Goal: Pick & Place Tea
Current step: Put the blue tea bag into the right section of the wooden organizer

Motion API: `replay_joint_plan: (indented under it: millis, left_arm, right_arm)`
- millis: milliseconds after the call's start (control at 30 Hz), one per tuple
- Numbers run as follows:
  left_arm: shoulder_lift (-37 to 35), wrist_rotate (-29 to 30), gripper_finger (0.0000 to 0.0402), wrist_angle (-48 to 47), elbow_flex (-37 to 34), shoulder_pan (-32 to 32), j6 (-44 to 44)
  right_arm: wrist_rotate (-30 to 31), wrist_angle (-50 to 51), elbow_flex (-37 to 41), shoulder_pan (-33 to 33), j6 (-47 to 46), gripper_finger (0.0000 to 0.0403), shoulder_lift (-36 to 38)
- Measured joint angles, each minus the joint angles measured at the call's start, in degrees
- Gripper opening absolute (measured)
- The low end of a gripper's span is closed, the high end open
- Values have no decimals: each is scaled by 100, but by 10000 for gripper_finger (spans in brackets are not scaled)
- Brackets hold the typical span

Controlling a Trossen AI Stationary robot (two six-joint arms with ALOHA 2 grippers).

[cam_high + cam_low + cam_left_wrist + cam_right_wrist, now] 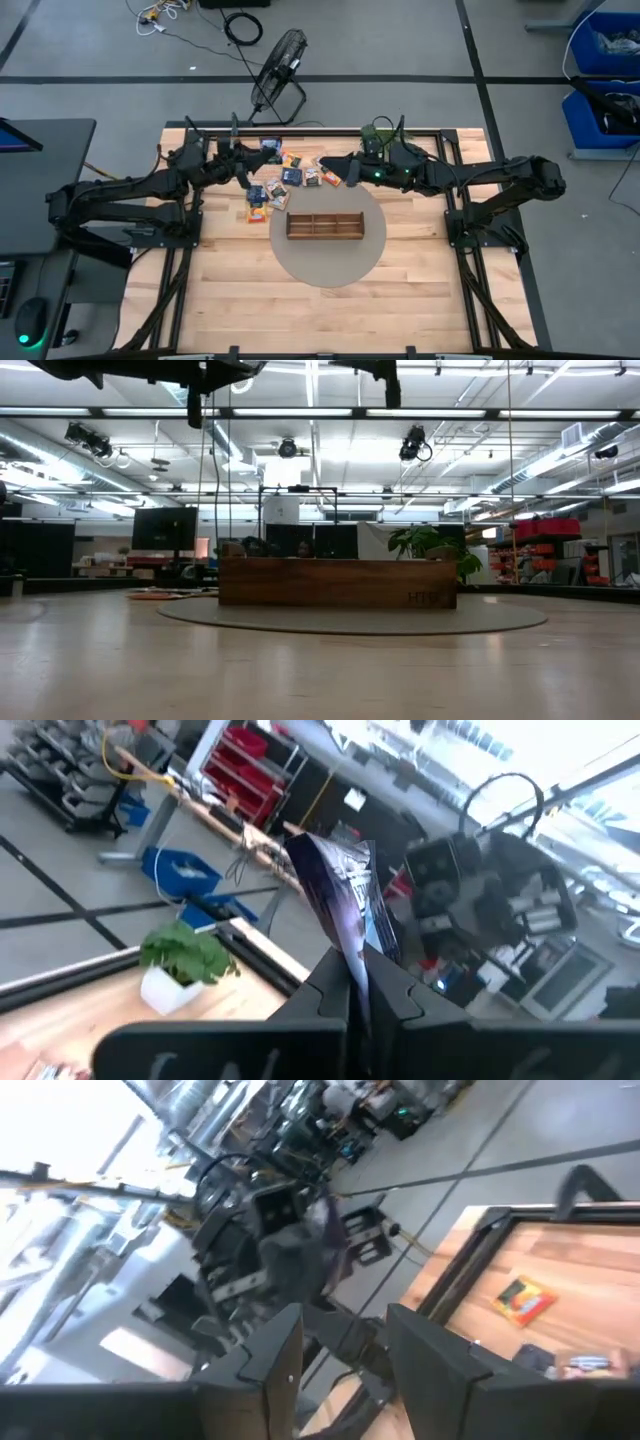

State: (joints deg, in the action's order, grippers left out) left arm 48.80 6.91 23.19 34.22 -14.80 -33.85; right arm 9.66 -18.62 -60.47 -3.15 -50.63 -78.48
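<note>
The long wooden tray (324, 224), three compartments (all bare wood as far as the high view shows), sits on a round grey mat (328, 250). Beyond the tray, small flat square tea packets (290, 176) lie scattered on the plank table (300, 310). The left gripper (358, 988), raised beyond the tray's left end, pinches a glossy dark-blue packet (345, 890). The right gripper (345, 1342), beyond the tray's middle, stands parted and empty.

Colourful tea packets (285, 178) scattered behind tray, one (345, 895) lifted
</note>
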Motion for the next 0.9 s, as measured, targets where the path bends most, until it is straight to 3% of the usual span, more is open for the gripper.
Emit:
replay_joint_plan:
  millis: [167, 500, 633, 733, 900]
  left_arm:
    - [127, 192, 9, 240, -4, -1, -105]
    - [349, 695, 12, 547, -4, 387, -276]
    - [408, 826, 7, 666, 3, 555, -192]
    - [409, 875, 7, 905, 2, 652, -33]
    - [449, 994, 11, 955, -2, 761, 13]
  right_arm:
    - [-633, -29, 0, 204, 272, 155, 44]
    - [-569, 180, -390, 389, 723, 155, -175]
    - [-791, 708, -703, 319, 863, 160, -347]
    - [-860, 1046, -998, 320, 869, 182, -539]
    - [-422, 1326, -1376, 280, 723, 242, -880]
